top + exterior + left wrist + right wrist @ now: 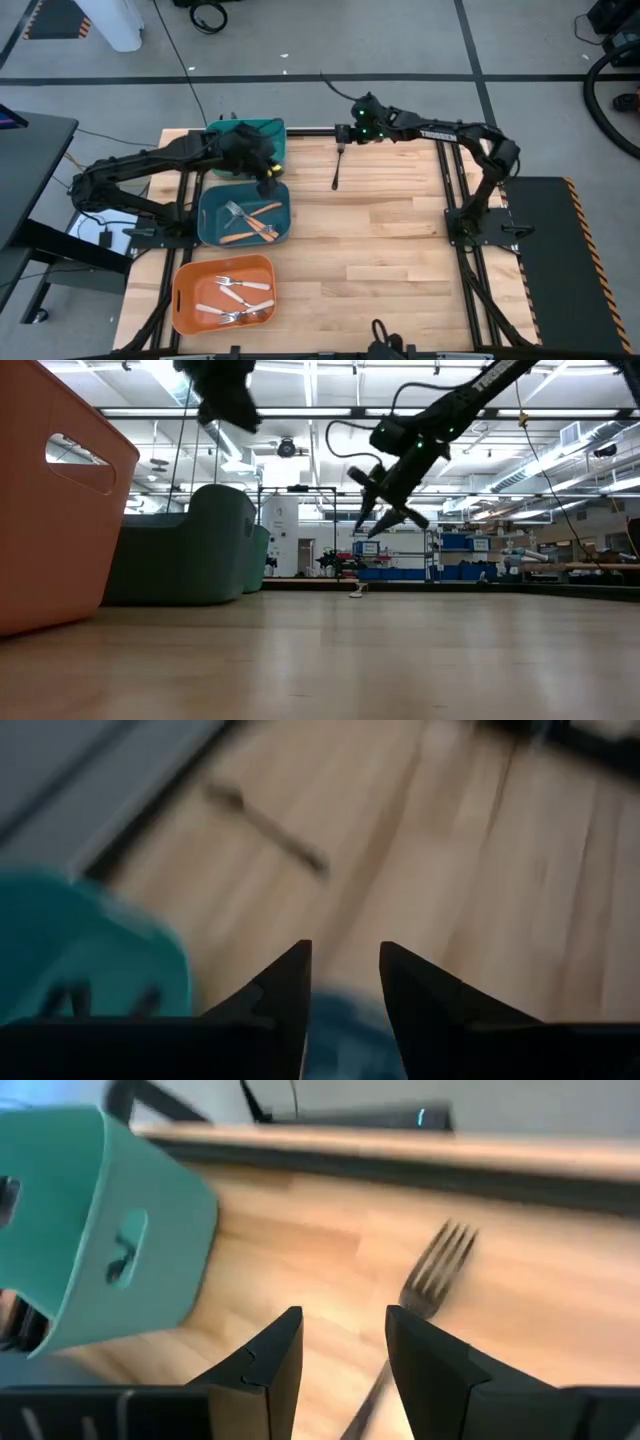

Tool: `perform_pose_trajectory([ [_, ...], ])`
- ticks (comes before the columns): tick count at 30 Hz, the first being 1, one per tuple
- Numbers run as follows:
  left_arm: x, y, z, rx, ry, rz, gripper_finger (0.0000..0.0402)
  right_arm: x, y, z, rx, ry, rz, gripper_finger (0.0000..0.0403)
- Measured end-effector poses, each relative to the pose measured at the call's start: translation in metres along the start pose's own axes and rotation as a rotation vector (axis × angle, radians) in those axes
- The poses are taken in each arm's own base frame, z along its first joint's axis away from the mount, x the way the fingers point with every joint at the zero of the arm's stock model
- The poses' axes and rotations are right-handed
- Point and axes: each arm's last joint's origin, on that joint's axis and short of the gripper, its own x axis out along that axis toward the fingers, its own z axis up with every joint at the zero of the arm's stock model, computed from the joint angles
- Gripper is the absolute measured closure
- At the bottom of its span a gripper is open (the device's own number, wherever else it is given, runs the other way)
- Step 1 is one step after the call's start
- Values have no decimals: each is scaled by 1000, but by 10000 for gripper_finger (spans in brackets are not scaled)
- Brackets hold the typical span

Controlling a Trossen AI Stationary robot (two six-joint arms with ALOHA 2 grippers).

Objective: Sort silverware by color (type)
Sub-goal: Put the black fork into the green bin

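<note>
Now right tool hovers released over black fork; left tool released too.

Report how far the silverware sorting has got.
Mostly done, it seems. The orange bin holds cream-handled pieces, the nearer teal bin holds orange-handled ones, and the far teal bin sits under the left arm, its contents unclear. Nothing is gripped: the left pincer is open over the teal bins. Left to do: one black fork lies on the table, with the open right pincer right above it.

Left tool parted, right tool parted — raised
</note>
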Motion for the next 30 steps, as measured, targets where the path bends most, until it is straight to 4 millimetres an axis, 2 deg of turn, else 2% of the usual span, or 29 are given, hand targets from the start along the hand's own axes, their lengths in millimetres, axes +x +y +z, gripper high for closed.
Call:
perform_pose_trajectory([
  [4,-5,-3,17,-7,-161,-15,272,22,6,1,26,85,56,251],
  [6,-5,-3,20,10,-188,-19,272,30,8,1,7,130,52,251],
  [14,-4,-2,14,29,-133,-8,272,50,1,-2,-48,312,-201,251],
  [20,-3,-2,13,30,-123,-6,272,68,0,-10,-4,338,-223,251],
  [30,-3,-2,13,92,-124,-2,272,86,0,-17,60,316,-219,251],
])
